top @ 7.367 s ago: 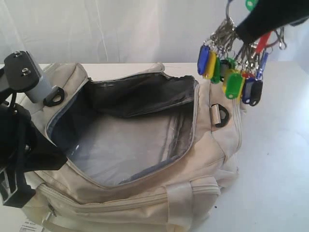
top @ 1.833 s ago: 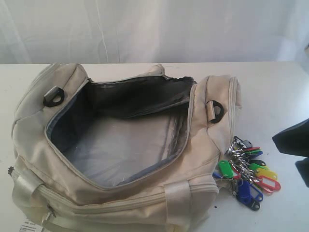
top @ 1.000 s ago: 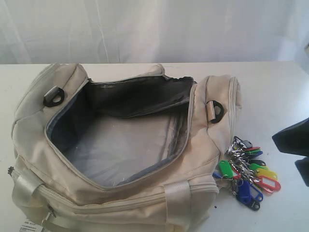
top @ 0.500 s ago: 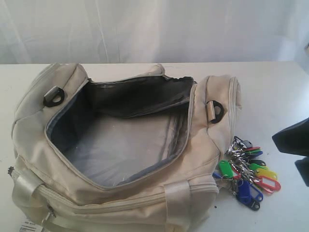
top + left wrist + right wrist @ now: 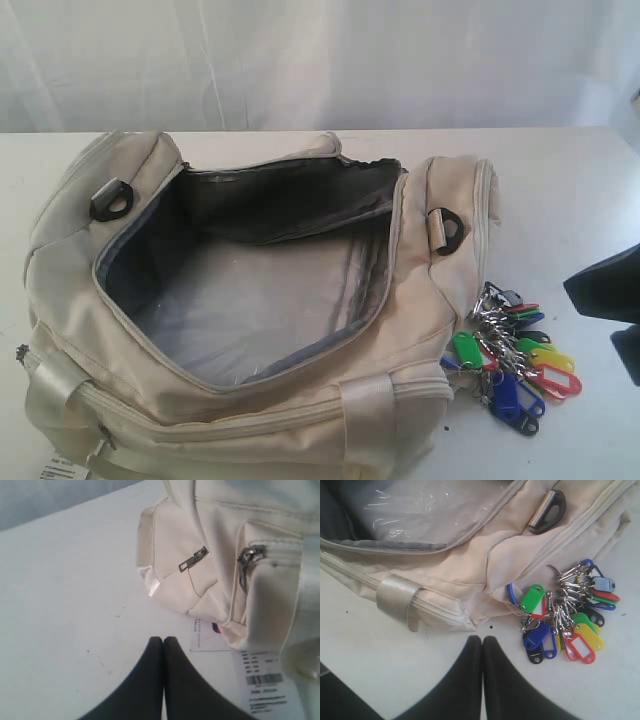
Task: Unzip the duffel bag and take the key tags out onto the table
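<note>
Cream duffel bag (image 5: 270,425) lies unzipped on white table (image 5: 570,180), open on grey lining (image 5: 150,270) & clear plastic film (image 5: 405,510). Multicolour key tags (image 5: 512,362) on silver rings (image 5: 492,328) rest on table touching bag's right end. L gripper (image 5: 163,641) & R gripper (image 5: 482,639): jaws pressed together.

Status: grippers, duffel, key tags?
Left gripper and right gripper: jaws shut, empty. Cream fabric duffel bag unzipped. Bunch of coloured plastic key tags on white table beside bag's end. No obstruction seen.

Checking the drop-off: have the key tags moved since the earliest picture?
Yes. The key tags have dropped from above the right-end D-ring of the duffel bag to the table below it in the exterior view.
</note>
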### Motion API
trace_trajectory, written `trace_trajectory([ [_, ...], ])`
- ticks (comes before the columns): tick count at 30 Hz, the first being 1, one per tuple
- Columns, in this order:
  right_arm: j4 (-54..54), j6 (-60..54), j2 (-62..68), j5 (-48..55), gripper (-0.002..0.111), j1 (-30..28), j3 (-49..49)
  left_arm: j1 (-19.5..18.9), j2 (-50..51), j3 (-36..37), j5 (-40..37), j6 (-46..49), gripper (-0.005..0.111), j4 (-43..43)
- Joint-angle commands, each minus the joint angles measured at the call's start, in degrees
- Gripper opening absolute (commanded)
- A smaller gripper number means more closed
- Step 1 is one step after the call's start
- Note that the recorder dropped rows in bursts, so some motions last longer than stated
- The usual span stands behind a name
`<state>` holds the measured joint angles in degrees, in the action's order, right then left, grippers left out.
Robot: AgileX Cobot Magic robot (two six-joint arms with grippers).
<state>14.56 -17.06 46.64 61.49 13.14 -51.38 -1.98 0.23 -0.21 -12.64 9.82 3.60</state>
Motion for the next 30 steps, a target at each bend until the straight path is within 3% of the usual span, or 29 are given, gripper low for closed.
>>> trace_trajectory([
  [1,0.32,0.0,-0.34,-0.32,0.0,-0.03,0.16,-0.21,-0.23,0.21,-0.22,-13.04,0.0,0.77],
  [27,0.32,0.0,-0.34,-0.32,0.0,-0.03,0.16,-0.21,-0.23,0.21,1.1,-12.6,0.0,0.66],
  [30,0.3,0.0,-0.45,-0.32,0.0,-0.03,0.16,-2.07,-0.23,0.21,1.1,-12.6,0.0,0.54],
])
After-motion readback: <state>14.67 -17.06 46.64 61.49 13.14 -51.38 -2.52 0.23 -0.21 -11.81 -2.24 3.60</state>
